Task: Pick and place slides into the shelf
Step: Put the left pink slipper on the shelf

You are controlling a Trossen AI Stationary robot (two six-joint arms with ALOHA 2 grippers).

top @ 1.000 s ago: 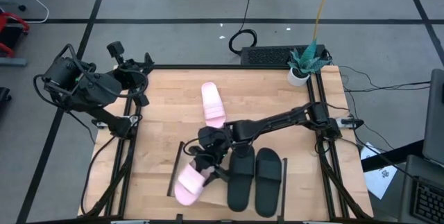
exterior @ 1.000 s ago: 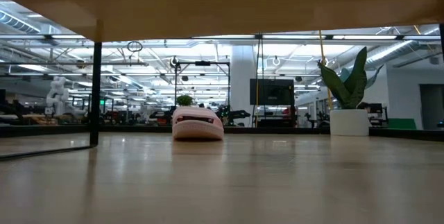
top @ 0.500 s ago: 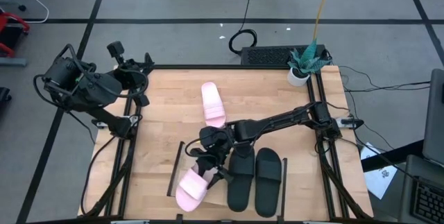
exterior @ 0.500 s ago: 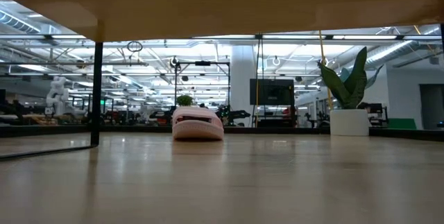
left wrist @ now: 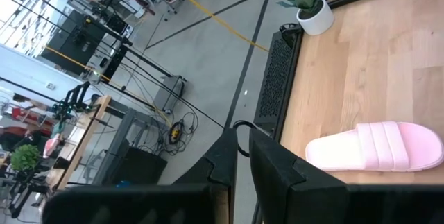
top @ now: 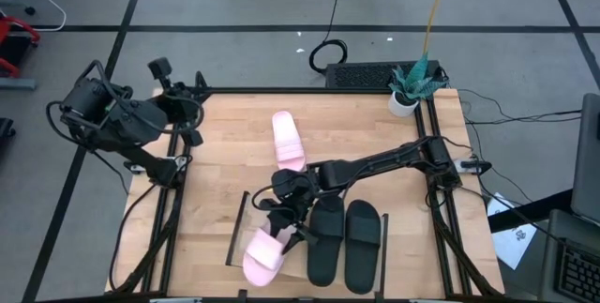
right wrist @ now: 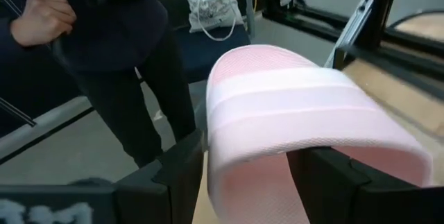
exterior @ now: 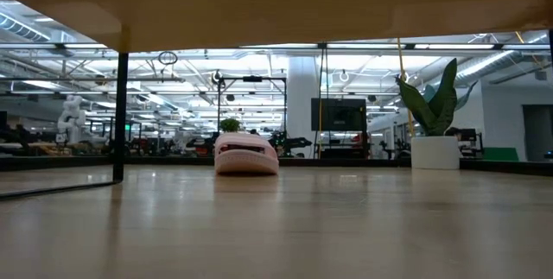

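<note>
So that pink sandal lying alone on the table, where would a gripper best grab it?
Probably from above, across the broad strap of the lone pink slide: the strap arches clear of the sole and it lies flat, sole down. The right gripper holds the other pink slide that way.

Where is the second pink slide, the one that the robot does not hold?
In the high view the free pink slide lies on the table's far middle, beyond the right gripper, which holds the other pink slide.

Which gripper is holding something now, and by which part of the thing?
The right gripper holds a pale pink slide by the two sides of its broad strap. The left gripper holds nothing.
</note>
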